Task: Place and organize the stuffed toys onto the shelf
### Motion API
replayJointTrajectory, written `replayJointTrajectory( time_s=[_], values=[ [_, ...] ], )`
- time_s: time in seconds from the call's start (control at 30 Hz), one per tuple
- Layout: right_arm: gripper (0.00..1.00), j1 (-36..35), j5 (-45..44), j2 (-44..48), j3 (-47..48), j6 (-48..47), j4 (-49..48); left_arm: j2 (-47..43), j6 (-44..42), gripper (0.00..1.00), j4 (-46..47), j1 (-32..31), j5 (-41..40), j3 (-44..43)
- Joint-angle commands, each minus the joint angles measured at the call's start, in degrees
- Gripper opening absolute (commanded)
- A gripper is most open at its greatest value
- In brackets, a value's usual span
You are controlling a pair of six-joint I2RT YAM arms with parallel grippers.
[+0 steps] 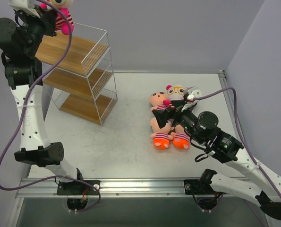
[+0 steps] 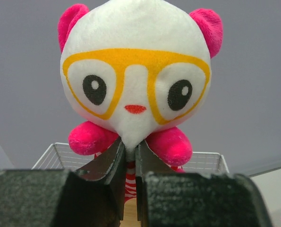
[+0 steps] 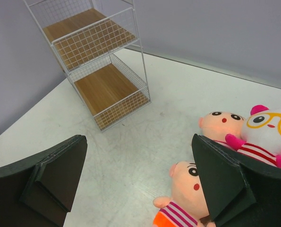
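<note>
Your left gripper [image 2: 130,153] is clenched on the white-headed toy [image 2: 135,71], held far left above the shelf [image 1: 94,49]; the wire rim of the top tier sits just below it. Your right gripper [image 3: 140,179] gapes wide over the other toys [image 1: 157,100], heaped on the table [image 1: 121,146] right of the shelf.

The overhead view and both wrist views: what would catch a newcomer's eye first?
A white plush doll with yellow glasses and pink ears fills the left wrist view, pinched below its head by the left gripper near the top of the white wire shelf with wooden boards. Right of centre on the grey table lie peach-skinned dolls in striped shirts and a second white doll, the right gripper wide open over them.
</note>
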State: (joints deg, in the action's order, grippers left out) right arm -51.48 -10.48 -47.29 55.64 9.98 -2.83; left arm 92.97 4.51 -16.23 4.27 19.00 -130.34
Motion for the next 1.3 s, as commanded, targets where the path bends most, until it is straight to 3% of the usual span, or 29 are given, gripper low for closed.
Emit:
replayJointTrajectory(
  time_s=[0.0,0.13,0.5,1.17,1.27],
  values=[
    [1.0,-0.28,1.95,-0.78,-0.35,-2.41,-3.5,2.3,5.41,0.03,8.84,4.33,8.32,1.32],
    [1.0,-0.2,2.48,-1.93,-0.62,-3.47,-3.59,5.73,6.3,0.02,10.51,8.46,10.79,0.18],
    [1.0,-0.02,3.54,-6.41,0.26,-5.14,-3.76,12.76,2.7,0.02,10.95,9.7,11.58,-0.62],
    [1.0,0.24,4.94,-8.7,0.96,-5.41,-3.41,13.55,0.41,0.03,19.48,12.87,14.22,5.19],
    [1.0,0.16,5.38,-9.05,1.14,-5.5,-3.32,13.82,-0.12,0.12,19.66,12.87,13.87,5.1]
  ],
)
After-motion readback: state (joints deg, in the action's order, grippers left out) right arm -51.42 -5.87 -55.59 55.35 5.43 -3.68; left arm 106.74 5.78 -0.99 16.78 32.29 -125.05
